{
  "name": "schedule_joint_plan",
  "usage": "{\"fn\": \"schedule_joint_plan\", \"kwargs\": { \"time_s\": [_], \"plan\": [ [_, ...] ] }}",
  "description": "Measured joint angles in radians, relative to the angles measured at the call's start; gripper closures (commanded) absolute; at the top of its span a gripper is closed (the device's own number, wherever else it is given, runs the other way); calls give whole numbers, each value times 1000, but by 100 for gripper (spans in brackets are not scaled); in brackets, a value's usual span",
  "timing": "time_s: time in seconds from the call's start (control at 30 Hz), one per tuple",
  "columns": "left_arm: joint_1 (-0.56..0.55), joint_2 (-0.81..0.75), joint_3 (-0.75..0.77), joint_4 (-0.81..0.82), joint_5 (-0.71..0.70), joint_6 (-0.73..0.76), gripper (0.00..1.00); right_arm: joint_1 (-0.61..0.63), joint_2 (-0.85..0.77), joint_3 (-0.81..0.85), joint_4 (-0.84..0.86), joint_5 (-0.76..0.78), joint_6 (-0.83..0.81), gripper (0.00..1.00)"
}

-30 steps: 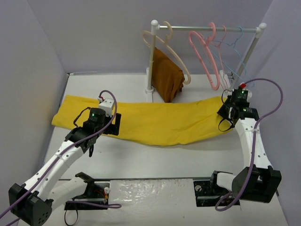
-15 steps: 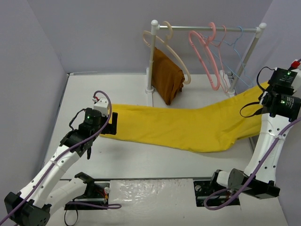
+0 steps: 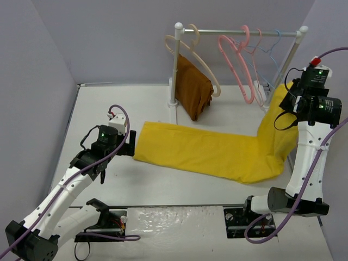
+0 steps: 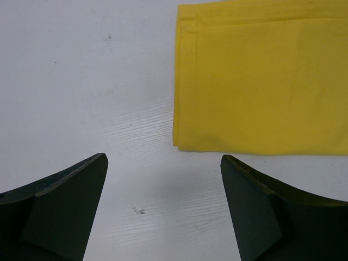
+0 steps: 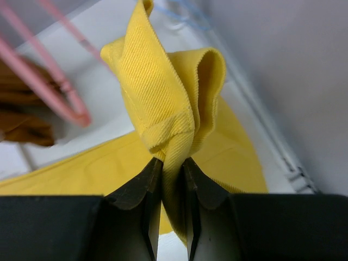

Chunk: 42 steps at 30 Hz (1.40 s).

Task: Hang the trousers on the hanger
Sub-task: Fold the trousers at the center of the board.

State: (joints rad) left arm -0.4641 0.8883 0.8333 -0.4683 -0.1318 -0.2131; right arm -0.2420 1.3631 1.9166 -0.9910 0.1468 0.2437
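Observation:
The yellow trousers (image 3: 212,152) lie across the table, one end lifted at the right. My right gripper (image 3: 287,95) is shut on a bunched fold of the trousers (image 5: 168,109) and holds it up near the rail's right end. Two pink hangers (image 3: 237,62) hang on the rail; one shows at the left of the right wrist view (image 5: 60,92). My left gripper (image 3: 129,144) is open and empty just off the trousers' left hem (image 4: 187,81), well above the table.
A white rail stand (image 3: 176,70) at the back carries a beige hanger (image 3: 198,60) with rust-brown cloth (image 3: 193,89), and a light blue hanger (image 3: 272,49). Grey walls close in on the left, back and right.

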Motion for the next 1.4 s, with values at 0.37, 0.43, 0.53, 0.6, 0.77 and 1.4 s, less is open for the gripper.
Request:
{"fn": "schedule_joint_plan", "kwargs": {
  "time_s": [0.37,0.43,0.53,0.6,0.77,1.4],
  "plan": [
    [0,14,0,-8,-9,-1,17,145,-76,-93,151,-394,219,100],
    [0,21,0,-16,-30,-5,17,199,-81,-93,191,-417,263,100],
    [2,34,0,-29,-54,-9,17,311,-79,-96,243,-403,319,100],
    [4,37,0,-37,-64,-12,17,405,-74,-98,269,-377,348,100],
    [10,37,0,-50,-96,-22,17,595,-44,-106,332,-286,402,100],
    [21,62,0,-76,-147,-42,17,954,189,-208,494,141,467,100]
  ]
}}
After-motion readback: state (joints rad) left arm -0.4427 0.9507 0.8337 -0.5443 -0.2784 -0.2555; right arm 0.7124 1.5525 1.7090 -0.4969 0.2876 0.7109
